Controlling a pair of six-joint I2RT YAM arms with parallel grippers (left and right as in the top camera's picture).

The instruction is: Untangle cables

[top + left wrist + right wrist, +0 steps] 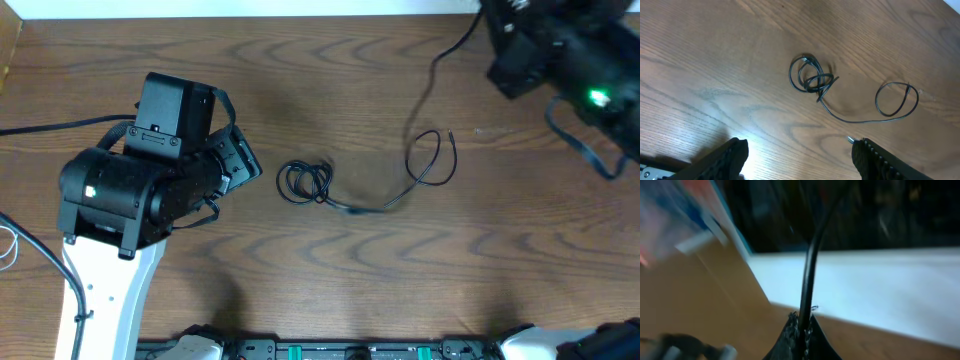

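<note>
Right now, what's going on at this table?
Two arms are working on two thin black cables on the wooden table. The right gripper is shut on a stretch of one, held up near the far right corner. The other lies flat, forming a loose loop and then a tangled coil mid-table. The left gripper is open beside the coil and touches nothing.

Table: on my overhead and left wrist feeds, brown wood (pixel 350 290) with wavy grain fills the view.
Far edge: I see a white strip (pixel 250 8) along the top, beyond the wood.
Light: a bright glare patch (pixel 760 145) sits low on my left wrist feed.
Right wrist backdrop: blurred; I make out a white surface (pixel 880 290) with a dark area (pixel 890 215) above it.
</note>
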